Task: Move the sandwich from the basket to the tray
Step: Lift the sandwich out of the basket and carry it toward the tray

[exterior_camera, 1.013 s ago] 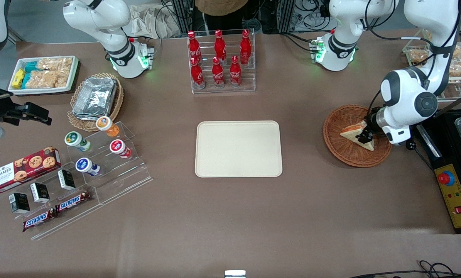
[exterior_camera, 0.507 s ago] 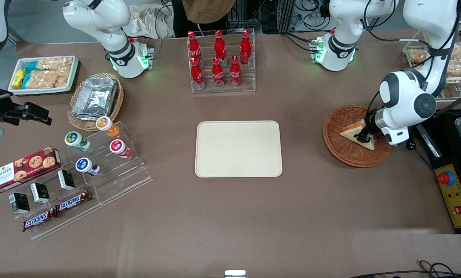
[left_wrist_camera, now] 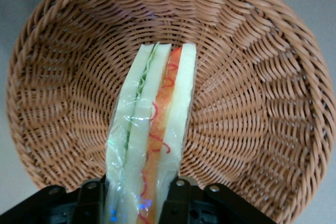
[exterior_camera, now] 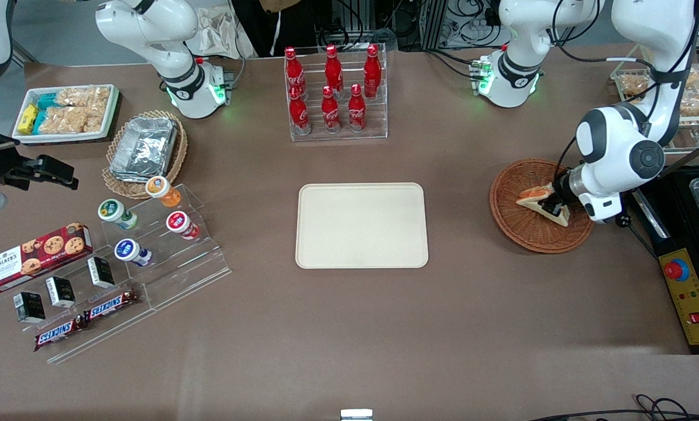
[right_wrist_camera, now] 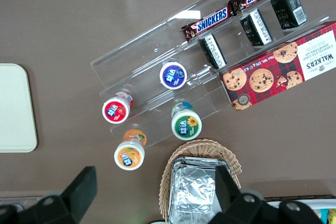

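The sandwich, a wrapped wedge of white bread with orange and green filling, stands on edge in the reddish-brown wicker basket toward the working arm's end of the table. My left gripper is shut on its wide end. In the left wrist view the sandwich sits between the two black fingers of the gripper, with the basket's weave under it. The cream-beige tray lies bare at mid-table, well apart from the basket; its corner also shows in the right wrist view.
A clear rack of red cola bottles stands farther from the front camera than the tray. A black box with a yellow control panel lies beside the basket. A tan basket of foil containers and a clear snack stand lie toward the parked arm's end.
The sandwich is still standing on its edge, now in the gripper's grip, and is not raised. The basket and tray have not moved.
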Action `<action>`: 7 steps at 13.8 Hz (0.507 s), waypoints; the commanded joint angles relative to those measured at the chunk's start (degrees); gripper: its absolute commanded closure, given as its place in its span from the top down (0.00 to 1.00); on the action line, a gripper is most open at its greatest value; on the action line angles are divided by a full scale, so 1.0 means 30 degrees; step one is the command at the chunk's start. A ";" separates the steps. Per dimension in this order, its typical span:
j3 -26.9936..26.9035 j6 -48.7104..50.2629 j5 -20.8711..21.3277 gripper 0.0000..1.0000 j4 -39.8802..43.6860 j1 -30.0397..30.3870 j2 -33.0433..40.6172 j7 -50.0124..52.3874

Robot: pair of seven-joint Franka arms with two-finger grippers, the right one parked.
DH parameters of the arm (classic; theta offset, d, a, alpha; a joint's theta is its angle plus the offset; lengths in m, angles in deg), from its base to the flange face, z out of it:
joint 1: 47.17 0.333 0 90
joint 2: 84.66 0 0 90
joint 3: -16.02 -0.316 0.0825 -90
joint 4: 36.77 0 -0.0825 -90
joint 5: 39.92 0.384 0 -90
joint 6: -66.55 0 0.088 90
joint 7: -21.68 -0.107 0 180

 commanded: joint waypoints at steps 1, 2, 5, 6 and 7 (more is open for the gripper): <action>-0.0047 0.1813 0.0060 0.21 0.0861 0.0047 0.0829 -0.1790; -0.0047 0.2486 0.0089 0.21 0.1358 0.0048 0.1033 -0.2405; -0.0047 0.6141 0.0090 0.22 0.4047 0.0048 0.1328 -0.3814; -0.0047 0.7547 0.0119 0.22 0.5305 0.0048 0.1328 -0.3992; -0.0018 0.8635 0.0177 0.23 0.6391 0.0048 0.1328 -0.4023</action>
